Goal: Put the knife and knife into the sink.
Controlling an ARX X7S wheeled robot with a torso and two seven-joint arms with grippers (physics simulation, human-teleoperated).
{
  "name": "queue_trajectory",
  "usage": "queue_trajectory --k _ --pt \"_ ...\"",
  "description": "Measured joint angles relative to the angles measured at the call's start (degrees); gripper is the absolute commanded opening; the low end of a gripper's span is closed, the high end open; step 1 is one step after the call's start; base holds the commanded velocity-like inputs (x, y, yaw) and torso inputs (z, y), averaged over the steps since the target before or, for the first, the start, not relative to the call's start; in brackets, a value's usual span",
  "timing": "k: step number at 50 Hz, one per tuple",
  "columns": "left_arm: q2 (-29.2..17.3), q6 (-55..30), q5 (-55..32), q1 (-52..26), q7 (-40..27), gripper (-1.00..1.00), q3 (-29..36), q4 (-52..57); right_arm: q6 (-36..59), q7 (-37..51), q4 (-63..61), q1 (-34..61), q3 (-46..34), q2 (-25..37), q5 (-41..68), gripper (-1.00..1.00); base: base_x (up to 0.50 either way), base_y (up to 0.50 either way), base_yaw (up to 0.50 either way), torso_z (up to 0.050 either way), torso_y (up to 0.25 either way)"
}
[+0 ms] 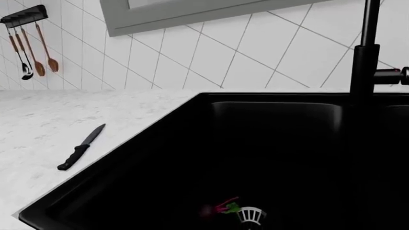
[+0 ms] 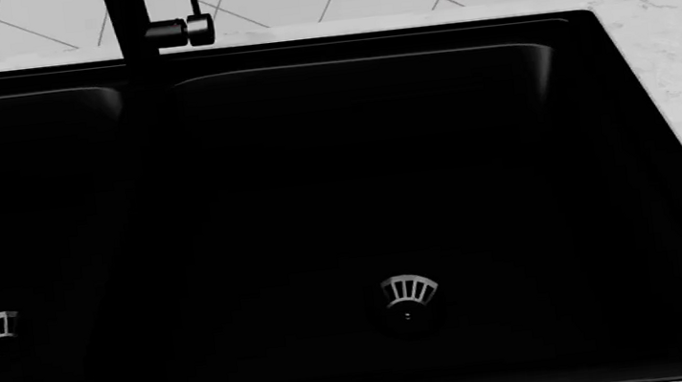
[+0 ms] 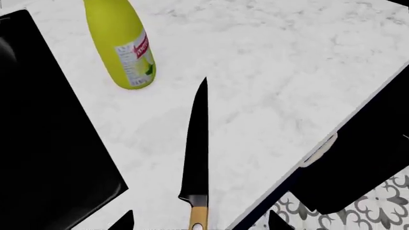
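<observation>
The right pincer point(image 3: 198, 221), open and empty, straddles the tan-handled knife point(image 3: 197, 160), whose blade points to twelve o'clock on the tabletop point(image 3: 288, 86).

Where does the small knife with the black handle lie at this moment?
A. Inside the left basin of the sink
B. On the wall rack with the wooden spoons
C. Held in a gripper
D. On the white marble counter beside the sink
D: in the left wrist view the small knife lies flat on the marble counter, outside the rim of the black sink.
</observation>
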Motion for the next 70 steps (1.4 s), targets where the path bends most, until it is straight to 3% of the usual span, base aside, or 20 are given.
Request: queue_trajectory --k 70 --pt "-0.2 0.1 -1.1 1.0 -1.3 1.0 0.2 0.5 -3.3 -6.0 12.2 6.0 -18.8 4.8 -3.5 1.0 0.0 0.0 0.0 0.0 0.0"
